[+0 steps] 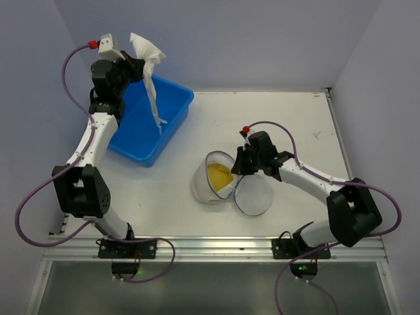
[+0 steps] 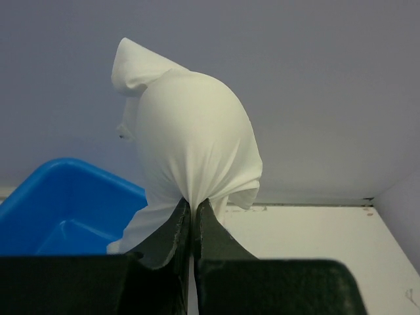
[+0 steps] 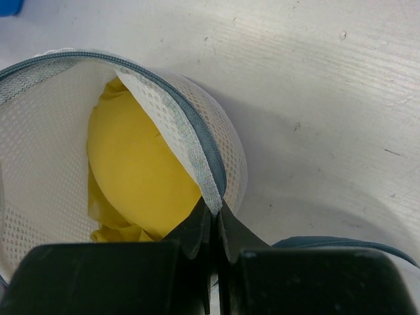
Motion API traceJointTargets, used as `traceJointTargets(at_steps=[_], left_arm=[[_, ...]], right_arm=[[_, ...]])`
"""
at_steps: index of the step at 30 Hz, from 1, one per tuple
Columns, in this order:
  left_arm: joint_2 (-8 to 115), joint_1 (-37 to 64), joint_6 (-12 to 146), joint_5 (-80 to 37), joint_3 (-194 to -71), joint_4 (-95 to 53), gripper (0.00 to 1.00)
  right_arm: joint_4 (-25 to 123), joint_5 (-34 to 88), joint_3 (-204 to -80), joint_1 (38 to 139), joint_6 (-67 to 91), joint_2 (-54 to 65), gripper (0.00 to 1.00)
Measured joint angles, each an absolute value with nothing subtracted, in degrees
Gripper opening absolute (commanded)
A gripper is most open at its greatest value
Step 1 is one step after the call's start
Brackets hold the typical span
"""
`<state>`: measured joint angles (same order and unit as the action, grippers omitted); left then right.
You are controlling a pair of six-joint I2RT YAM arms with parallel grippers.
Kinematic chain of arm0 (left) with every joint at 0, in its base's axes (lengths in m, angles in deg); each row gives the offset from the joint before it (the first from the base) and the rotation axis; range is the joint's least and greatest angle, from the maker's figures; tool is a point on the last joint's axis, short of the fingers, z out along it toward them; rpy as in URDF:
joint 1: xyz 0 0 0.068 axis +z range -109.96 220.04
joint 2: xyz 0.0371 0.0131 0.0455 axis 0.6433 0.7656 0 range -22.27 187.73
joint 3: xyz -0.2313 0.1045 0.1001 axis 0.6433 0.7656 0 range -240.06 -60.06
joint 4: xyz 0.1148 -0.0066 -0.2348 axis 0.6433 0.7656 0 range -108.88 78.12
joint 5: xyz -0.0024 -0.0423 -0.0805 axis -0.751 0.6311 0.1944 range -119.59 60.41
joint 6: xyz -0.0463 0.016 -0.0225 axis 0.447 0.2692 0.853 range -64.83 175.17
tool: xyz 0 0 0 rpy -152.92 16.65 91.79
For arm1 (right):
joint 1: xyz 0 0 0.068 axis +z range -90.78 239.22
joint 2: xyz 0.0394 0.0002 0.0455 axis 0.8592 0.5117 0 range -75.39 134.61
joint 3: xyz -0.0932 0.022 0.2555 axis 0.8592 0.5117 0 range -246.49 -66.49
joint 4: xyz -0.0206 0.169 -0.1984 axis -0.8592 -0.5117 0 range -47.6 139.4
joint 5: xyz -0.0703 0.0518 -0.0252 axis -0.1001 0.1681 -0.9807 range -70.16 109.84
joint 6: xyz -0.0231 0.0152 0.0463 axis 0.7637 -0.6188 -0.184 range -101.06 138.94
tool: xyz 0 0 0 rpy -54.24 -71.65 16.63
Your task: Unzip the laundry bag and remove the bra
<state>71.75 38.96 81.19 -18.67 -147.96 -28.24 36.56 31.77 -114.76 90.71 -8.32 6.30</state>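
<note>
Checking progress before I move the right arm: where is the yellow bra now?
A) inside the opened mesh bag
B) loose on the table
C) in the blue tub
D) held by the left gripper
A: the bra sits inside the laundry bag, whose unzipped rim the right gripper pinches.

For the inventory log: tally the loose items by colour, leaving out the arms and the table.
White: 2 (cloth, laundry bag)
Blue: 1 (tub)
Yellow: 1 (bra)
Total: 4
</note>
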Motion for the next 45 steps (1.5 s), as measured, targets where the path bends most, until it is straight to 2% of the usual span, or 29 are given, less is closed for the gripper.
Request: traceJointTargets(at_steps=[5, 10, 13, 14, 16, 17, 20, 22, 23, 27, 32, 38, 45], left_arm=[[75.42, 39.66, 77.61, -19.39, -137.77, -33.62, 0.0], [83.61, 39.66, 72.67, -21.38, -135.32, -32.53, 0.02], [86.52, 39.66, 69.98, -22.91, -135.39, -30.58, 0.2], [87.0, 39.66, 69.09, -23.32, -135.48, -29.9, 0.35], [88.05, 39.66, 67.53, -24.42, -136.22, -27.67, 0.47], [88.64, 39.66, 67.21, -24.94, -137.14, -26.43, 0.58], [89.73, 39.66, 66.64, -25.79, -139.45, -23.59, 0.76], [89.19, 39.66, 67.03, -26.01, -139.63, -22.67, 0.83], [88.77, 39.66, 67.56, -26.19, -139.63, -22.01, 1.0], [83.2, 39.35, 69.76, -26.89, -139.43, -17.2, 1.0], [67.13, 34.76, 74.2, -27.87, -134.32, -13.88, 1.0], [48.77, 15.68, 83.1, -28.11, -122.45, -14.12, 0.93], [48.88, -6.18, 92.34, -32.77, -115.96, -11.78, 0.82]], right_arm=[[36.69, 32.47, -114.76, 90.73, -8.04, 6.62, 0.0], [36.69, 32.64, -114.76, 90.73, -7.84, 6.97, 0.0], [36.69, 32.66, -114.76, 90.73, -7.78, 6.97, 0.0], [36.71, 32.66, -114.76, 90.73, -7.78, 6.97, 0.0], [36.67, 32.66, -114.76, 90.71, -7.76, 6.97, 0.0], [36.69, 32.66, -114.76, 90.71, -7.73, 6.97, 0.0], [36.65, 32.64, -114.76, 90.71, -7.58, 6.97, 0.0], [36.63, 32.64, -114.76, 90.73, -7.58, 6.97, 0.0], [36.58, 32.6, -114.76, 90.71, -7.58, 6.97, 0.0], [36.45, 32.29, -114.76, 90.71, -7.62, 6.95, 0.0], [36.1, 31.0, -114.91, 90.73, -7.87, 6.93, 0.0], [35.38, 29.36, -116.31, 90.73, -8.35, 6.93, 0.0], [35.16, 28.47, -117.14, 90.8, -8.46, 6.91, 0.0]])
